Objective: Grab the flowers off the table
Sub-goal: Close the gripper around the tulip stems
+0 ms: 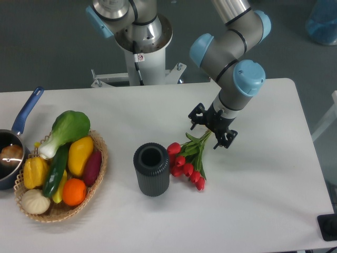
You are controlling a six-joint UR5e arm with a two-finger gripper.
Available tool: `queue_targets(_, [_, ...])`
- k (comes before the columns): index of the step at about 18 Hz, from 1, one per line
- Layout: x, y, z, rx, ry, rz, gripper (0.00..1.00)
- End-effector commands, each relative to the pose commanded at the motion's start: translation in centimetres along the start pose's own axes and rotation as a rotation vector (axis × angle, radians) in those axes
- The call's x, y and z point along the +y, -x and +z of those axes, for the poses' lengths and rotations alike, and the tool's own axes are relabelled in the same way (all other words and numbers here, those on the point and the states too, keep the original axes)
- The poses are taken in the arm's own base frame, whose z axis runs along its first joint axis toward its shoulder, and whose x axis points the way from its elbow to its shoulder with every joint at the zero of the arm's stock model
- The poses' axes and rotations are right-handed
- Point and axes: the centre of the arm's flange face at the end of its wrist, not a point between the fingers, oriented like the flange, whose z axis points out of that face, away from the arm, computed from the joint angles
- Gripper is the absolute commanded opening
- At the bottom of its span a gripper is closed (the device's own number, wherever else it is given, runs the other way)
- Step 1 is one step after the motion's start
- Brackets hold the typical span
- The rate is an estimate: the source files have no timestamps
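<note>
1. Flowers (pixel 188 159) lie flat on the white table (pixel 263 200), one bunch beside one dark vase (pixel 151 169).
2. Dark grey floor behind.
3. One basket (pixel 58 211), one pan (pixel 9 153) at left.
4. Gripper (pixel 212 131) spread wide around the stems.

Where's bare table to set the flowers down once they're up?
Widest bare patch: the table's right side, from the flowers and gripper to the right edge. The front strip below the vase is also free. The left is crowded by the basket and pan.
</note>
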Motion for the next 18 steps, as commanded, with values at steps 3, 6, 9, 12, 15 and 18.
queue_targets(3, [0.0,0.5,0.6,-0.011,-0.001,0.001,1.00])
queue_targets(6, [0.0,0.5,0.7,-0.012,-0.001,0.001,1.00])
queue_targets(9, [-0.2,0.5,1.6,0.003,0.002,0.005,1.00])
queue_targets(12, [-1.0,0.1,2.8,0.016,0.008,-0.036,1.00])
queue_targets(15, [-0.9,-0.5,3.3,0.026,0.012,-0.035,1.00])
queue_targets(18, [-1.2,-0.6,3.4,0.026,0.013,-0.037,1.00])
